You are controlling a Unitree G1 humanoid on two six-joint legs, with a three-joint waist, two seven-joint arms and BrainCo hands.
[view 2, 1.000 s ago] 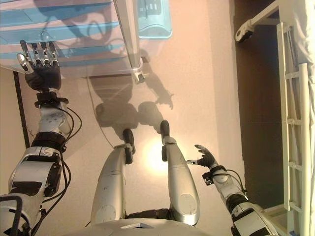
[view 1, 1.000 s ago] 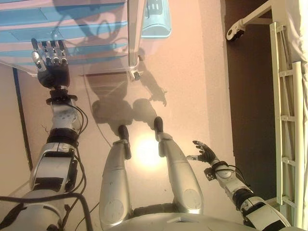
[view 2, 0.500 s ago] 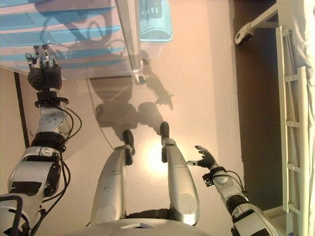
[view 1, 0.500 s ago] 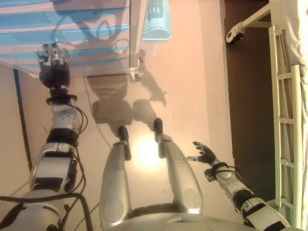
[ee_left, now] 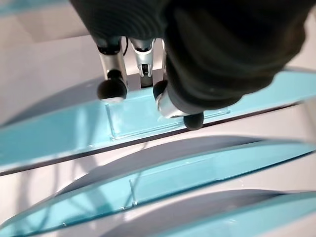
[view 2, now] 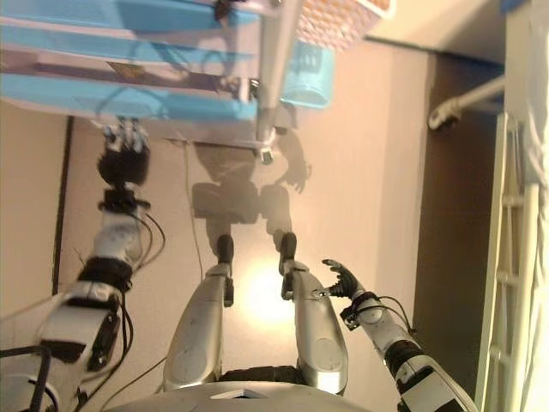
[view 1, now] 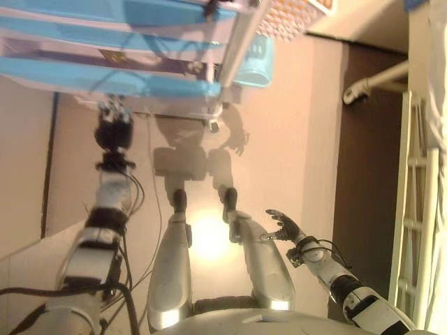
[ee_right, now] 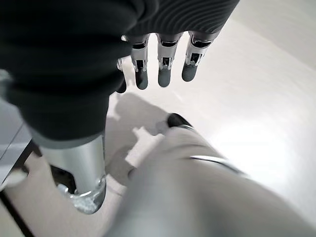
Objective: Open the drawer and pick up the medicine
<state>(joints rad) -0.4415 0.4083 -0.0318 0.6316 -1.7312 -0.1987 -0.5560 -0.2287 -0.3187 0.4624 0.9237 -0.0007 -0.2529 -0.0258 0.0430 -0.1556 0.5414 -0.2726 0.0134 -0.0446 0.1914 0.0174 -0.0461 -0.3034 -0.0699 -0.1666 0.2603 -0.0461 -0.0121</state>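
A drawer unit with several blue drawer fronts (view 1: 105, 80) stands at the far left. My left hand (view 1: 114, 129) reaches up to its lowest drawer. In the left wrist view the fingers (ee_left: 111, 89) are curled onto the clear handle (ee_left: 143, 116) of that blue front, with the thumb tip against the handle's other side. The lowest drawer is partly open. No medicine shows in any view. My right hand (view 1: 283, 225) hangs low at the right beside my thigh, its fingers (ee_right: 165, 74) relaxed and holding nothing.
A light blue bin (view 1: 255, 63) stands just right of the unit, under a white mesh basket (view 1: 290, 17). The unit's caster (view 1: 214, 126) sits on the pale floor. A white metal frame (view 1: 415, 202) runs down the right side beside a dark floor strip (view 1: 363, 160).
The camera has tilted, so the whole scene sits differently. My left hand's fingers went from straight to curled and now rest on the lowest drawer's handle. The right hand has moved a little.
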